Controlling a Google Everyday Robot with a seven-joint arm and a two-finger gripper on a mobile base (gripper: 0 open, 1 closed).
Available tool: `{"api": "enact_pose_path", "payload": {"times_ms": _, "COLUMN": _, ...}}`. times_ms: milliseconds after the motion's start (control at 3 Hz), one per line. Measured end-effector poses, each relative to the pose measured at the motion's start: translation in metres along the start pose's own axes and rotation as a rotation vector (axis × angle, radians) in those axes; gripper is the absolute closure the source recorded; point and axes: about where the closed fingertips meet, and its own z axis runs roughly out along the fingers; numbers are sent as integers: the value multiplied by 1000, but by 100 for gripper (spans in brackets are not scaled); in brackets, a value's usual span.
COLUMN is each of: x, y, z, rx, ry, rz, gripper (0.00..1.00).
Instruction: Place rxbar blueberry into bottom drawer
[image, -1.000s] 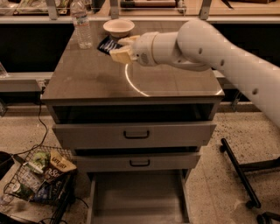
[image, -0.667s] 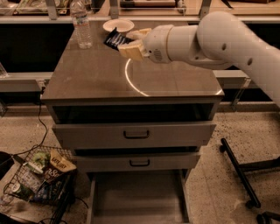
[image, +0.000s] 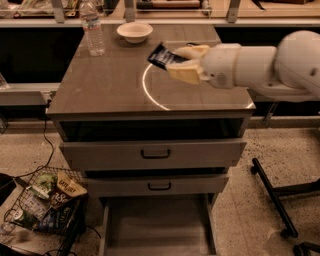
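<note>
A water bottle (image: 93, 30) and bowl (image: 134, 31) stand at the back of the table (image: 100, 85), clear of the work. The bottom drawer (image: 156, 225) is pulled out to receive the rxbar blueberry (image: 159, 56). The hand (image: 172, 62) pinches the bar by one end over the table, apparently lifted for carrying.

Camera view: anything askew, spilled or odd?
Nothing spilled or damaged. One oddity: a wire basket of snack packets sits on the floor left of the grey cabinet, looking tilted. The hand is above the cabinet top, gripping the dark blue snack bar; the grey bottom drawer stands open. The clear plastic bottle and white bowl stand upright.
</note>
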Motion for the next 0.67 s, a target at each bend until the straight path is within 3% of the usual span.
{"api": "enact_pose_path", "payload": {"times_ms": 333, "x": 40, "y": 16, "z": -69, "rx": -40, "ry": 52, "rz": 33, "gripper": 100}}
{"api": "enact_pose_path", "payload": {"times_ms": 667, "x": 73, "y": 39, "z": -108, "rx": -94, "ry": 119, "rz": 88, "gripper": 100}}
